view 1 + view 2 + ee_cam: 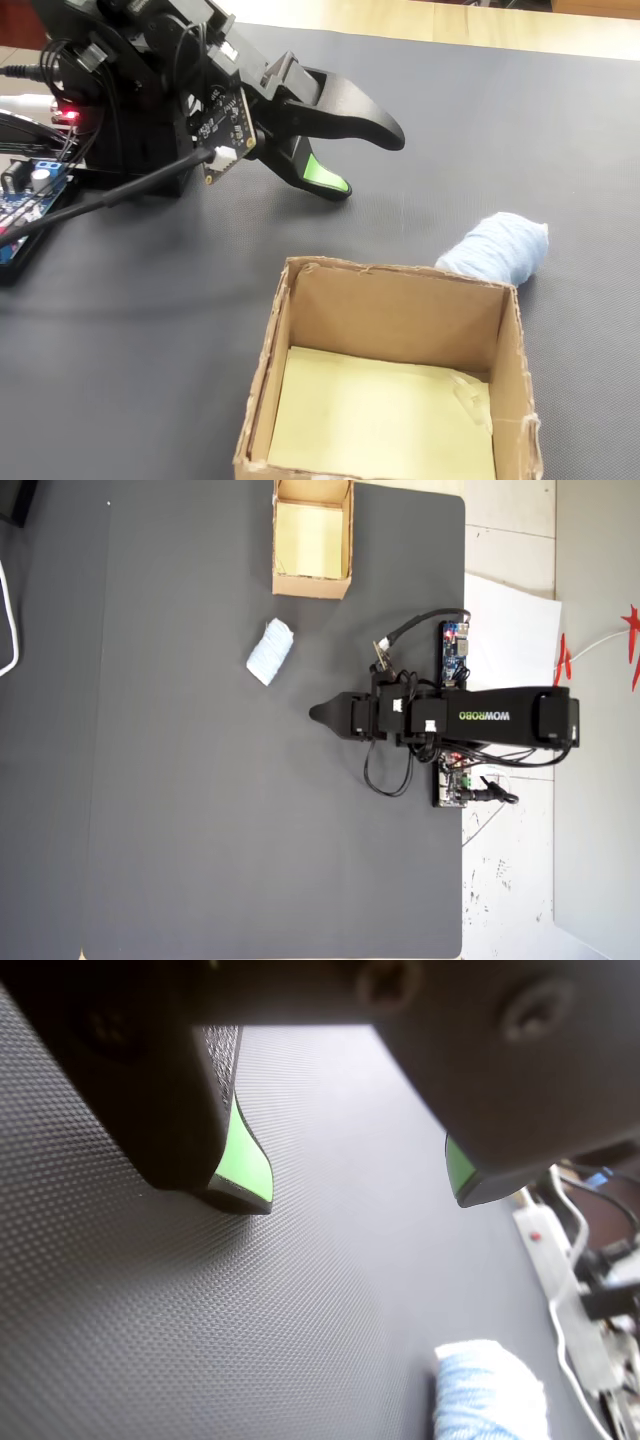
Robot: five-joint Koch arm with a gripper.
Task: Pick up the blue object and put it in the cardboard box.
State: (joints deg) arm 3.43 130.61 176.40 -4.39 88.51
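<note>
The blue object (269, 652) is a pale blue, soft roll lying on the dark mat (200, 780). In the overhead view it sits just below the cardboard box (310, 585) and up-left of my gripper (318, 715). The box (262, 370) is open-topped with a pale yellow floor and nothing else inside. In the fixed view my gripper (367, 163) hovers over the mat, left of the blue object (497, 250) and apart from it. My gripper (357, 1195) is open in the wrist view, its green-padded jaws wide apart with only mat between them. The blue object (490, 1390) shows at the lower right.
Circuit boards (455, 655) and cables sit by the arm's base at the mat's right edge in the overhead view. A white paper sheet (510, 620) lies beyond them. A power strip with wires (560, 1280) shows at the right of the wrist view.
</note>
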